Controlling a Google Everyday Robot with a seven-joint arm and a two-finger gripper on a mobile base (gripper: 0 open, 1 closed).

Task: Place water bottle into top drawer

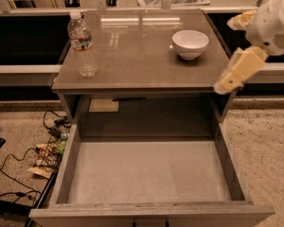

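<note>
The gripper (228, 55) hangs at the cabinet's (132, 74) right edge, well above its top, fingers spread and holding nothing. The bowl (190, 43) sits near it, on the cabinet's right rear. The water bottle (83, 44) stands upright on the cabinet's left side. The top drawer (68, 162) juts open from the cabinet's front. Cables (47, 150) lie left of the cabinet.

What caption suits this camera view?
Open top drawer below the water bottle standing on the cabinet top, gripper poised at its right edge.
</note>
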